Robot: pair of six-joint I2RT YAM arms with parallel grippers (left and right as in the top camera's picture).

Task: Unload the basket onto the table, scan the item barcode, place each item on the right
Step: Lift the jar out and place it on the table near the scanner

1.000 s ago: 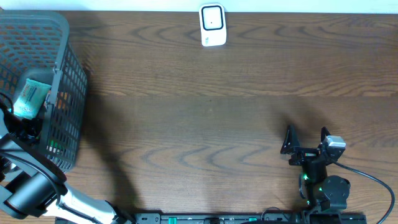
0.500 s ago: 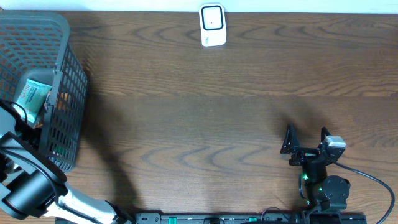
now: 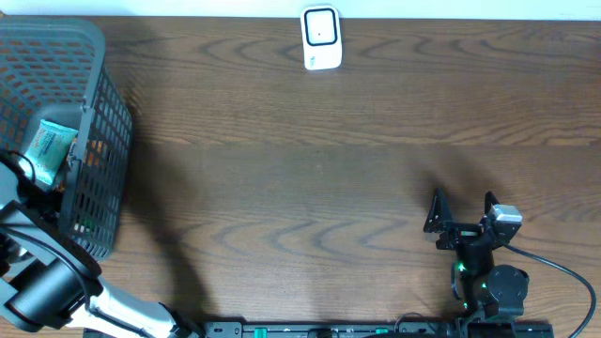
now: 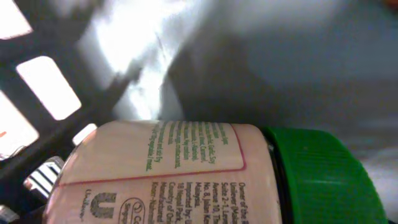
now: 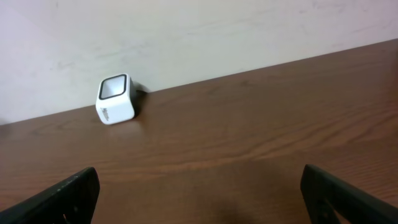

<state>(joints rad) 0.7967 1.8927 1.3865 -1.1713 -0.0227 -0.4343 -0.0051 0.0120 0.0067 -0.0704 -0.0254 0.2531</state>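
Unilever "U" logo and blurred small print on pink bottle point(image 4: 168, 171) label

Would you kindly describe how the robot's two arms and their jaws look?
The right arm is black, with small green lights, a grey camera block at its wrist, a thin black cable and two slim black jaws. The left arm is black and cylindrical, with a white lower link.

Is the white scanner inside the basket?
No, the scanner stands on the table at its far edge, well apart from the basket.
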